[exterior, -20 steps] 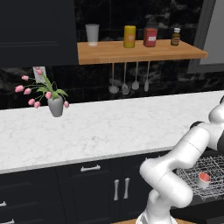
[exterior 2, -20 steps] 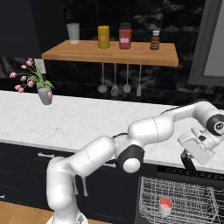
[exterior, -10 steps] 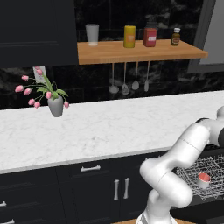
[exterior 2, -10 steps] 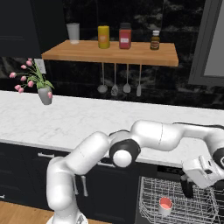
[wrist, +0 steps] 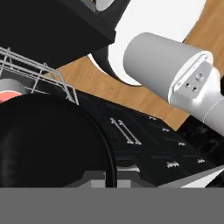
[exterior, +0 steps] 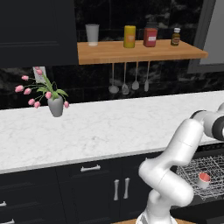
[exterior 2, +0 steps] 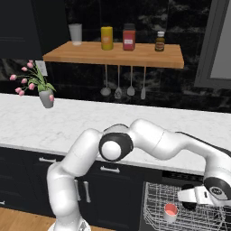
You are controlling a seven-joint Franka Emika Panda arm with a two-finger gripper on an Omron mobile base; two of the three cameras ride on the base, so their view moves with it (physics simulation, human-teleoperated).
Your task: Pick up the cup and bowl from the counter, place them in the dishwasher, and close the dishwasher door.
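The counter (exterior: 109,127) runs long and white across both base views, carrying a vase of pink tulips (exterior: 54,103) at its left end. Below its right end the dishwasher (exterior 2: 189,212) stands open, its wire rack (exterior: 199,168) pulled out. A red-rimmed cup (exterior 2: 170,212) sits upright in that rack. In the hand view a large dark round form, probably the bowl (wrist: 52,144), sits close under the hand; whether it is held cannot be told. The gripper (exterior 2: 188,202) hangs low over the rack beside the cup, its jaws together. To do this step well, the bowl should settle level inside the rack, apart from the cup, and the arm should clear the wires before the door is swung up.
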